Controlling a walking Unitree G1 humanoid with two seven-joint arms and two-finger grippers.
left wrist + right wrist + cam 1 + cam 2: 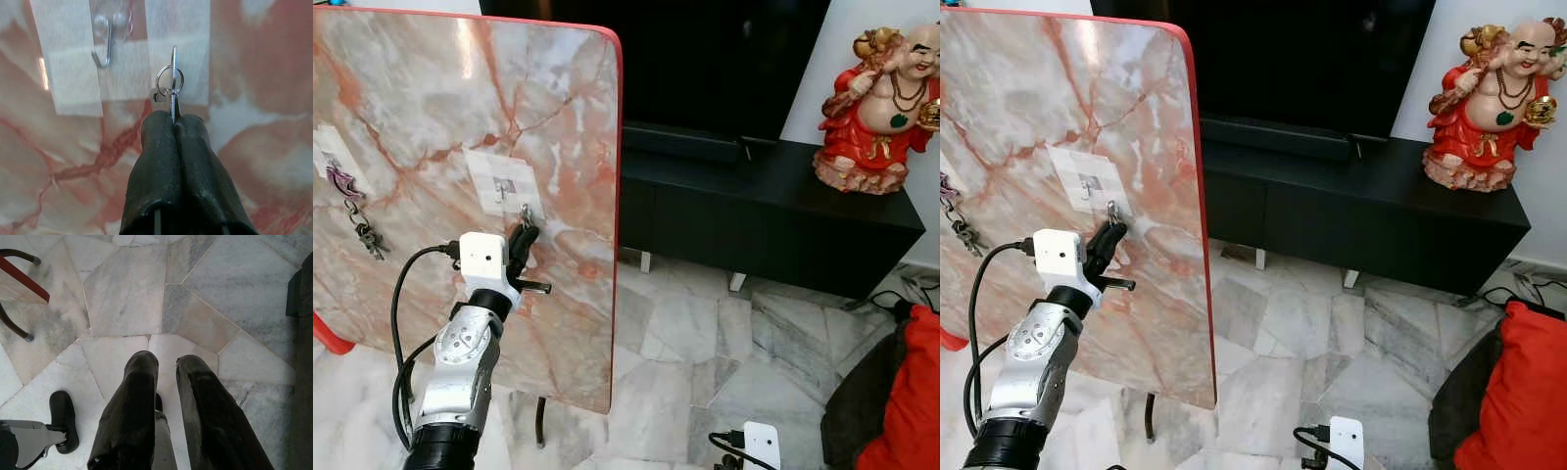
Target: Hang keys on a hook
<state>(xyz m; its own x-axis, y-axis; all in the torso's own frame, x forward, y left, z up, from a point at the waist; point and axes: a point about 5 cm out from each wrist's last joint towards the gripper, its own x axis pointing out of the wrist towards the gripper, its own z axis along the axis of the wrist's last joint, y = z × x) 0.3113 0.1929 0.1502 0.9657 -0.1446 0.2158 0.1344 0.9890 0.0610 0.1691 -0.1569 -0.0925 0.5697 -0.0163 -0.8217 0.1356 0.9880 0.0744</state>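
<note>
Left wrist view shows the left gripper (pixel 172 120) pinching the keys (pixel 169 85) ring-outward, beside the hook (pixel 103 41) on the marble board (pixel 411 108), presumably to thread it; the right gripper (pixel 166 364), slightly spread, hangs idle.

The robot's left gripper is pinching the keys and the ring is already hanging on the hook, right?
Not quite. The left gripper is pinching the keys, but the ring is not on the hook yet. In the left wrist view the ring sits beside and just below the hook, which has nothing on it.
</note>
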